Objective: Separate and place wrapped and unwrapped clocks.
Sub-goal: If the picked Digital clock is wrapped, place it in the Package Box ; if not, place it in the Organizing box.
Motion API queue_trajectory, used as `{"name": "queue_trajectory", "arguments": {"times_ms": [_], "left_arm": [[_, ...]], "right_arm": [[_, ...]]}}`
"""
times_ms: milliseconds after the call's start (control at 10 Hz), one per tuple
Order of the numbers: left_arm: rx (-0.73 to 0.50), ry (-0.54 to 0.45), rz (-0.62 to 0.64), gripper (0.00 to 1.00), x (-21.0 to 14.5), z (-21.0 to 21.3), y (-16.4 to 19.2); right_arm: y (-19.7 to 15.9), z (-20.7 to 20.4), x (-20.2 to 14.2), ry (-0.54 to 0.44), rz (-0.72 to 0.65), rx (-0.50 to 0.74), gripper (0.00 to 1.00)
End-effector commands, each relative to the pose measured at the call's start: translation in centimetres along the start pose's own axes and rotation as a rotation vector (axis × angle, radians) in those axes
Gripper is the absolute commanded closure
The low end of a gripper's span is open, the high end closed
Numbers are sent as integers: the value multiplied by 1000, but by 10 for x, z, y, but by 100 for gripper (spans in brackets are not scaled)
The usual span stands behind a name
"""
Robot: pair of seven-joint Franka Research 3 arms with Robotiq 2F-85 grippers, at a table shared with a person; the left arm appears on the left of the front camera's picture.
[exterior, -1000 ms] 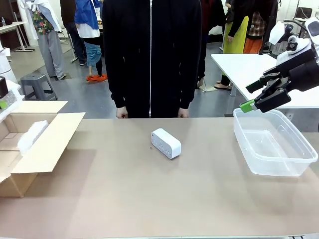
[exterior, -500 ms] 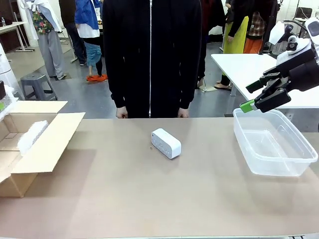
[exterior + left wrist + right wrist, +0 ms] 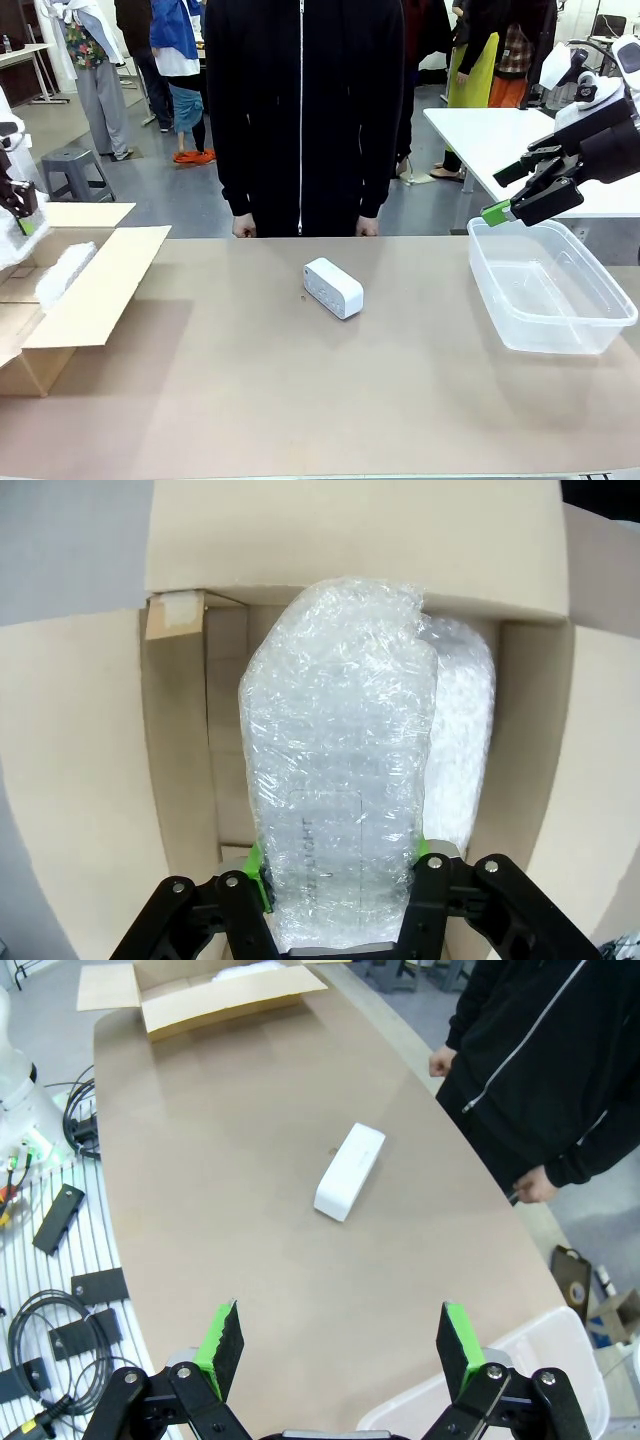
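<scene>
Right, status:
table: plain brown top, curved edge on the person's side in the right wrist view.
room: grey floor, people standing farther back, a grey stool at back left, a white table at back right.
person: black zip jacket, at the far edge, hands down at the table edge.
writing: faint grey print shows through the wrap near the left gripper's pads; it ends in "LIGHT", the rest is unreadable.
cardboard box: at the table's left end, flaps open.
in the box: second wrapped clock, lying along one inner wall.
left gripper: clamped on the held wrapped clock, which hangs over the open box just beside the second one; whether the two touch, I cannot tell.
plastic tub: clear, at the table's right end.
right gripper: jaws wide apart, nothing between them, above the tub's far left corner.
bare clock: smooth white, lying alone mid-table at a slant, near the person's edge, well apart from box and tub.
</scene>
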State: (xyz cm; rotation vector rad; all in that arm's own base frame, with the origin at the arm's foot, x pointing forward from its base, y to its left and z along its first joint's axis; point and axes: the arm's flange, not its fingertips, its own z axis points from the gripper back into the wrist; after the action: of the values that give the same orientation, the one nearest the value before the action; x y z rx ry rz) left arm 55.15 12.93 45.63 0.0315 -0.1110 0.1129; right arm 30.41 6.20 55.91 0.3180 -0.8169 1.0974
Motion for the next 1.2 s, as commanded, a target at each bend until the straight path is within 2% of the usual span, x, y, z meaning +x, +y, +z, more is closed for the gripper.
{"name": "queue_trajectory", "arguments": {"times_ms": [0,700,1100], "left_arm": [[58,-7,58,47,6,-10,0],[198,46,122,47,-2,-45,20],[237,50,95,47,-2,-54,16]], "right_arm": [[0,-2,-1,-12,-3,17,0],[0,-2,-1,-12,-3,17,0],[0,-2,-1,-12,-3,17,0]]}}
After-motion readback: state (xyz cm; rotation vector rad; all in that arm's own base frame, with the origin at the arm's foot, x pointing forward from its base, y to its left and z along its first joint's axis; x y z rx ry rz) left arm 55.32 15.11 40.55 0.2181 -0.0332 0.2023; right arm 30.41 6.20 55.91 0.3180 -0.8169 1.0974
